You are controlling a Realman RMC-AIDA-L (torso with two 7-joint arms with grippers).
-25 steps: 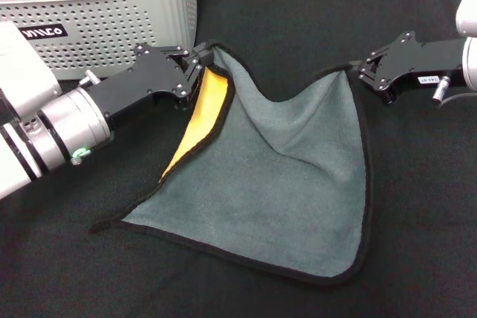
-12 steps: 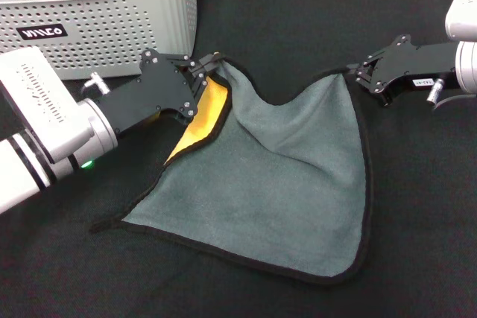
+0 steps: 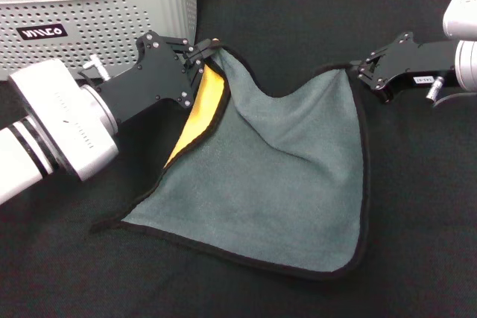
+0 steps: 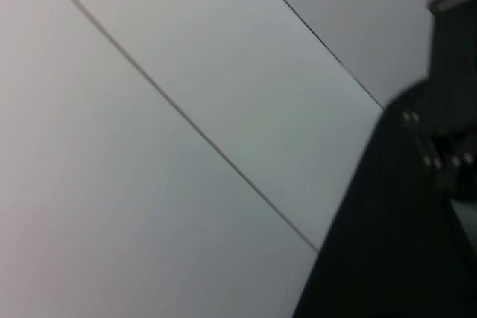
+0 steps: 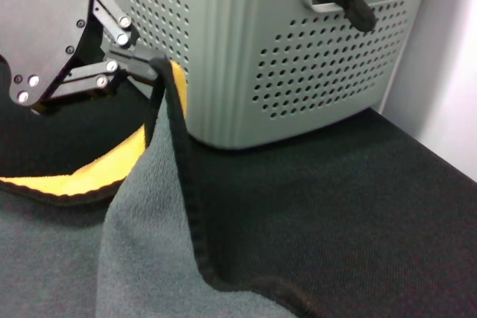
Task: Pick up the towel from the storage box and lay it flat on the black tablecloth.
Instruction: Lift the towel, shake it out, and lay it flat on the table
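**Between two grippers: towel strung by its far corners, sagging in the middle**

Over the black tablecloth (image 3: 417,206), the towel (image 3: 276,184) lies grey-teal face up, its near half already down on the cloth. Far edge is lifted at both ends. Left gripper (image 3: 203,55) is pinched on the far-left corner, just in front of the storage box (image 3: 149,5); the right wrist view shows its tips closed on the black edging there. Right gripper (image 3: 358,71) sits at the far-right corner, fingers apparently nipped onto the hem, though the contact itself is small and hard to confirm.

Key relation: the held edge runs left to right between the two grippers and dips in a deep V at mid-span, so the corners stand closer together than the edge is long. Left side is folded over, yellow-orange underside showing in a strip below the left gripper.

Judgement: flattening calls for the grippers to part along that left-right line, then lower. Left arm is nearer the fold and the box; snagging the box wall is the risk there.
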